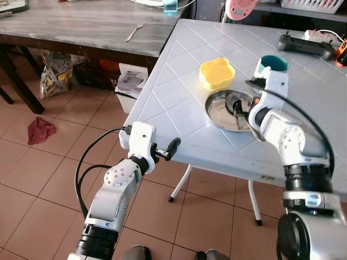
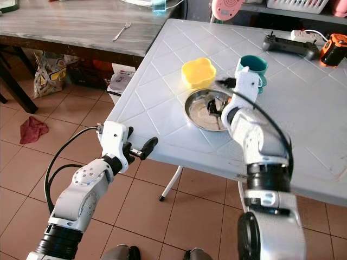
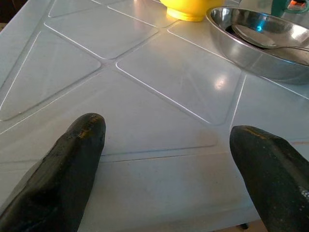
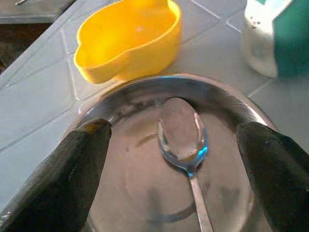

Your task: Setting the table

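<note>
Over the plate [image 1: 230, 111] the right end effector [image 4: 178, 159] is held open astride the spoon [image 4: 183, 133]: light, stiff, slippery; best gripped at the handle. Left end effector [image 3: 169, 159] is spread open at the near bench [image 1: 179, 108] edge.

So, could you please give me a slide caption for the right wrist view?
Open right claw poised over a spoon lying in a steel plate, beside a yellow bowl.

Steel spoon [image 4: 183, 140] inside round metal plate [image 1: 217, 111], beside yellow bowl [image 1: 217, 73] and teal cup [image 1: 272, 64].
</note>
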You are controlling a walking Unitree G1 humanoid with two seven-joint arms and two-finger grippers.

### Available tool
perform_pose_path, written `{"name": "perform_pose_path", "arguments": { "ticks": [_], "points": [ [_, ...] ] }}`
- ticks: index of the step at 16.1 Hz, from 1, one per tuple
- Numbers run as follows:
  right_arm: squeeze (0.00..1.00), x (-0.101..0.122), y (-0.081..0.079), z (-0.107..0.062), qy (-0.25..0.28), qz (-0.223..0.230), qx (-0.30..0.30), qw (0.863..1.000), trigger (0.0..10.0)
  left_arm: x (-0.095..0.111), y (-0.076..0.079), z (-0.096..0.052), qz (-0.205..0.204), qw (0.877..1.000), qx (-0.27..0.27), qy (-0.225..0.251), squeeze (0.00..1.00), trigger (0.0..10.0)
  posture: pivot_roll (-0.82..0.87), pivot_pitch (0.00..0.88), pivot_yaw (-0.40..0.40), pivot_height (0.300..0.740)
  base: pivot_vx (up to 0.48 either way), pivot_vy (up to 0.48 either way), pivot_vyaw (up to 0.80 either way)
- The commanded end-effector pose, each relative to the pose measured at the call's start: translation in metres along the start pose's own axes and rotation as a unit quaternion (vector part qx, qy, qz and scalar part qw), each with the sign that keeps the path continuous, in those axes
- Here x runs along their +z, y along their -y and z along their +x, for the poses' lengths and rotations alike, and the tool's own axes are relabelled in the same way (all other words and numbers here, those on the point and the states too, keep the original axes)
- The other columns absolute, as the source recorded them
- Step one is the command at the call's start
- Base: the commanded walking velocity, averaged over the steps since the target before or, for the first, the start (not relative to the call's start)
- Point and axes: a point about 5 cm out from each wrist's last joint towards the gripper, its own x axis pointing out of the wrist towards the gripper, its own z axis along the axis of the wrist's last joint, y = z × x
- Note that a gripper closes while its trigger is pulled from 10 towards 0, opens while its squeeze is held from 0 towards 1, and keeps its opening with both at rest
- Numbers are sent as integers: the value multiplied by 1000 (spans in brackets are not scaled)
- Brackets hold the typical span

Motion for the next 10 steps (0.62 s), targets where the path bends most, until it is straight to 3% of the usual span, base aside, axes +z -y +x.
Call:
{"name": "perform_pose_path", "arguments": {
  "ticks": [1, 2, 4, 8, 10],
  "points": [
    [98, -1, -1, 2, -19, -3, 5, 1000, 10000, -13, 2, -2, -9, 999, -6, -34, 0, 10000, 20, 181, -23, 714, 0, 0, 0],
    [0, -4, -4, 3, -35, 6, 10, 999, 10000, -15, 3, -3, -11, 999, -12, -41, 0, 10000, 23, 180, -24, 714, 0, 0, 0],
    [0, -12, -8, 3, -58, 3, 19, 998, 10000, -13, 2, -4, -10, 999, -21, -38, 0, 10000, 25, 180, -25, 714, 0, 0, 0],
    [0, -19, -5, 4, -76, 10, 30, 997, 10000, 6, 16, -9, -42, 992, -115, 19, 0, 10000, 35, 176, -27, 714, 0, 0, 0],
    [0, -20, -5, 4, -78, 10, 31, 996, 10000, 5, 16, -9, -39, 992, -116, 16, 0, 10000, 35, 176, -27, 714, 0, 0, 0]
  ]
}}
